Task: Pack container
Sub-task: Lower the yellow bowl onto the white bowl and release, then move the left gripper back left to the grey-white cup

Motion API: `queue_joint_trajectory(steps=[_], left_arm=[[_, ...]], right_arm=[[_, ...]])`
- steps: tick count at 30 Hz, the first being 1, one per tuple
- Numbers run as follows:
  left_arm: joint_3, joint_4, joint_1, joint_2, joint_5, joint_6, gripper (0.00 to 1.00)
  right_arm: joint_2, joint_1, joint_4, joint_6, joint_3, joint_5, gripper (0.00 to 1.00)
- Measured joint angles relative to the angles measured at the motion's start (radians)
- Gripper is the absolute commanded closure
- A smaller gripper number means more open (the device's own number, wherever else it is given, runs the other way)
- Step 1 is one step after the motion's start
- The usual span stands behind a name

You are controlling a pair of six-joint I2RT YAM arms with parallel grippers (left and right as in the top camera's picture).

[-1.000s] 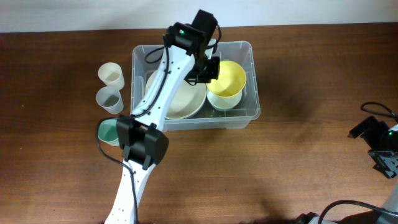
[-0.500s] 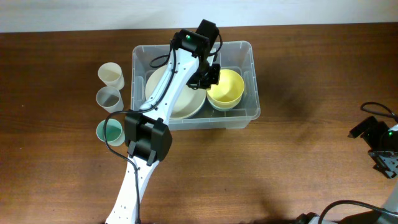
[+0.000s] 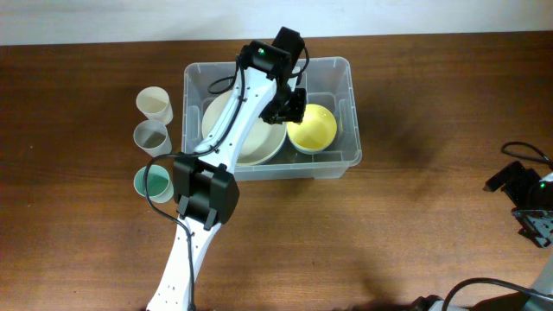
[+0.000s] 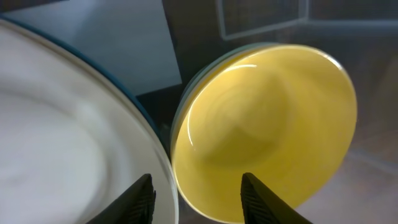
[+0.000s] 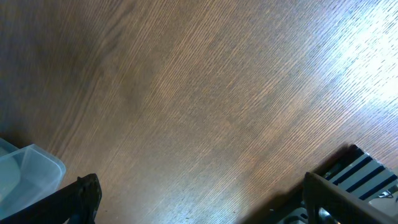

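The container, a clear rectangular bin, stands at the table's middle back. In it lie a wide white bowl on the left and a yellow bowl on the right. My left gripper hangs inside the bin over the seam between the two bowls. In the left wrist view its jaws stand open, the yellow bowl and the white bowl below them, and neither finger grips anything. My right gripper is open over bare wood at the far right.
Three cups stand left of the bin: a cream one, a grey one and a teal one. The left arm's base link sits in front of the bin. A corner of the bin shows in the right wrist view.
The left gripper came down into the bin with the yellow bowl, then opened its jaws. The bowl now rests lower in the bin. The right arm has not moved.
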Motion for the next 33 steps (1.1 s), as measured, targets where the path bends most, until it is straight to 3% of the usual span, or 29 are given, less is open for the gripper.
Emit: queue_joint_trajectory(steps=[3,7,8,9,15,24,28,33], left_arm=[[0.014,-0.001,0.004,0.000,0.001,0.000,0.41],[0.122,-0.039,0.035,0.000,0.001,0.012,0.14],[0.163,-0.051,0.048,0.000,0.001,0.018,0.03],[0.206,-0.064,0.062,0.000,0.000,0.024,0.01],[0.457,-0.196,0.188,-0.027,-0.034,0.042,0.01],[0.477,-0.235,0.446,-0.197,-0.079,0.073,0.01],[0.397,-0.235,0.526,-0.243,-0.084,0.103,0.01],[0.130,-0.235,0.614,-0.293,-0.086,0.120,0.00]], right_arm=[[0.000,0.000,0.000,0.000,0.000,0.000,0.01],[0.000,0.000,0.000,0.000,0.000,0.000,0.01],[0.000,0.000,0.000,0.000,0.000,0.000,0.01],[0.000,0.000,0.000,0.000,0.000,0.000,0.01],[0.000,0.000,0.000,0.000,0.000,0.000,0.01],[0.000,0.000,0.000,0.000,0.000,0.000,0.01],[0.000,0.000,0.000,0.000,0.000,0.000,0.01],[0.000,0.000,0.000,0.000,0.000,0.000,0.01]])
